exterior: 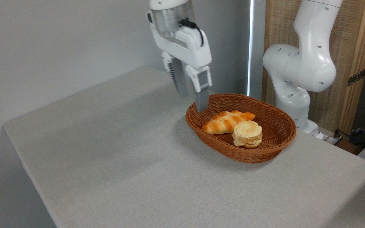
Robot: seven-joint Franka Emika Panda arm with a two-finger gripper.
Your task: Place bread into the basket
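Bread (pixel 247 134) already inside basket (pixel 201 126), right of centre frame, touching braided loaf (pixel 227 122). Gripper (pixel 190 100) above basket's left rim, jaws parted wide, holding nothing. Risk, judged: fingers clipping rim on a sideways move if lowered first, dragging basket across surface (pixel 122 152).

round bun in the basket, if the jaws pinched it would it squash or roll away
The pale bun looks puffy and layered, so it would probably compress rather than resist. It sits flat against the braided loaf inside the basket, so rolling seems unlikely.
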